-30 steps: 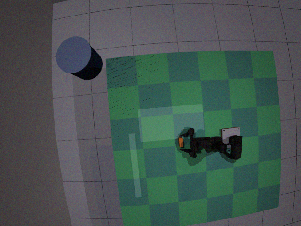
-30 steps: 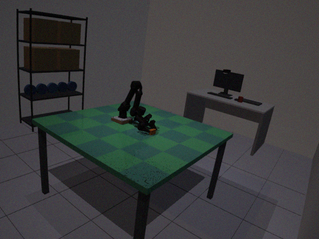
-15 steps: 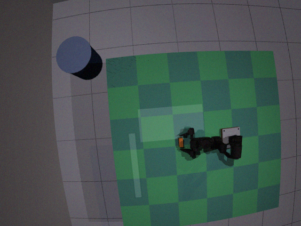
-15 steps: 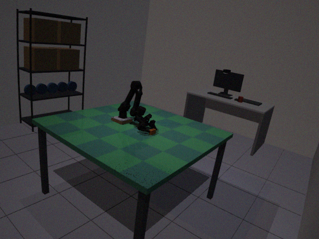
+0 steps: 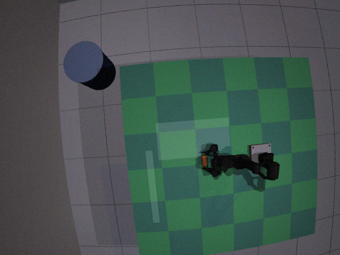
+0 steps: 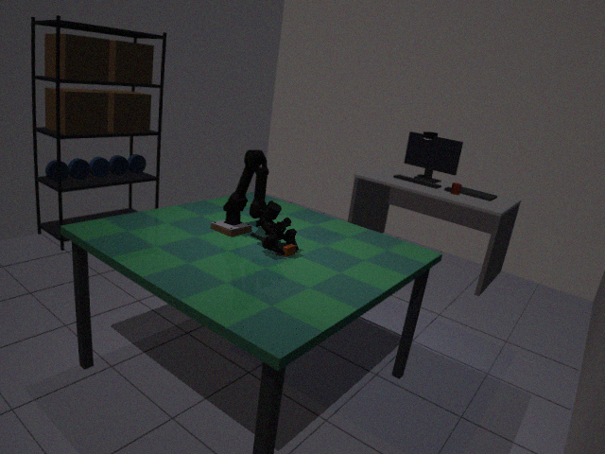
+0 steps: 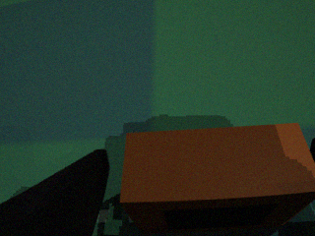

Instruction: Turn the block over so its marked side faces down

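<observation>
Matt orange block (image 7: 213,164) rests on a smooth, glossy checkered table (image 5: 247,214).
</observation>
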You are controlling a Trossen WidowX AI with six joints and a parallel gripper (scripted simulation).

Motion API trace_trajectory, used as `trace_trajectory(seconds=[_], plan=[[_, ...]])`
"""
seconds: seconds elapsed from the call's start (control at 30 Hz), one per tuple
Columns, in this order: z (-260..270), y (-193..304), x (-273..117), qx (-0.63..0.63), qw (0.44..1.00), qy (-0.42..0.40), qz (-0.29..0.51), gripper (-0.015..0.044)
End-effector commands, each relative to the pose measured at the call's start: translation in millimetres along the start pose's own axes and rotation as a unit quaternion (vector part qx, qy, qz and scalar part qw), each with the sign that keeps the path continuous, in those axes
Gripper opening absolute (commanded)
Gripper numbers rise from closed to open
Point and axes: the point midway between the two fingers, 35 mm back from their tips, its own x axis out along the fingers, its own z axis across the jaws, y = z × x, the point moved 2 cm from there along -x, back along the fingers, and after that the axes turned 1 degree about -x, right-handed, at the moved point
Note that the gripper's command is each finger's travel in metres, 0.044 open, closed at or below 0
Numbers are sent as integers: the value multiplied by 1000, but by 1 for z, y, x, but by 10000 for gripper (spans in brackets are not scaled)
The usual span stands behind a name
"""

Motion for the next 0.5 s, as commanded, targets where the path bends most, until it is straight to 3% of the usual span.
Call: trace_trajectory(seconds=[0.0,0.17,0.47], plan=[[-2,-30,-3,-4,997,1,78,440],[-1,-62,-31,-7,990,0,140,440],[2,-63,-60,-5,978,-3,210,440]])
